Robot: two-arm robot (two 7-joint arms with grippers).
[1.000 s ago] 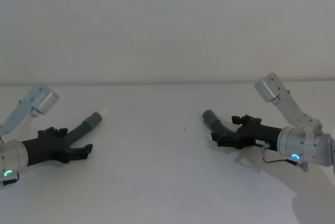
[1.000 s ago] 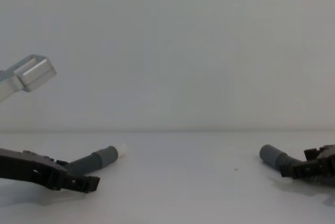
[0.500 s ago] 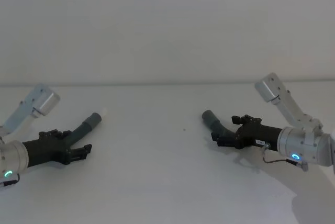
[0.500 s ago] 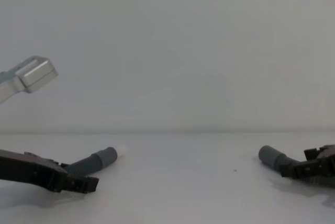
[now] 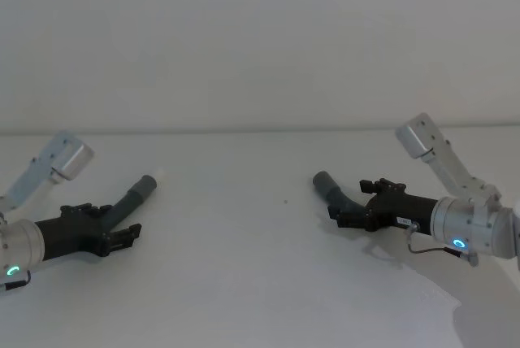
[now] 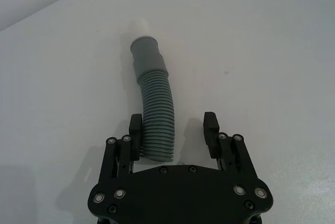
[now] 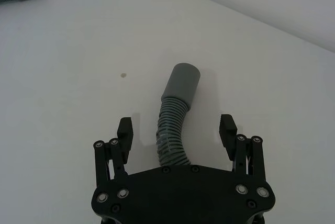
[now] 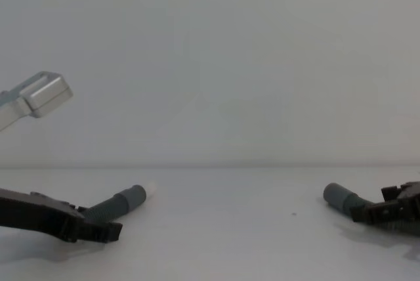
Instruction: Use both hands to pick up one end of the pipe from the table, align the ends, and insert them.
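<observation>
Left pincer [image 6: 173, 123] is spread wide and low over the counter [image 5: 244, 283]. Its fingers straddle the ribbed run of the pipe [image 6: 156, 109] a little back from the cuff, and the hose sits off-centre there, hard against one finger and clear of the other. On the other side the right pincer [image 7: 177, 125] is likewise spread, with the hose running up the middle of the gap and touching neither finger. So nothing is pinched on either side. By my reading the approach is done and the rest lies ahead: close on both sides, lift, swing the ends to face one another, then push one into the other. As they lie, the left end [image 5: 146, 185] and the right end [image 5: 325, 181] are well apart on the counter. Both are angled away from the robot and somewhat inward, so I judge they need a fair turn before they line up. The pipe is grey and corrugated along its body, with a smooth cuff a shade wider than the ribs at each end. I see a whitish tip on the left end, which I take for the part that goes in; the right end is plain grey. Each visible stretch curves gently toward its cuff. The run between the two sides is hidden behind the pincers' bodies, so I cannot follow it.
</observation>
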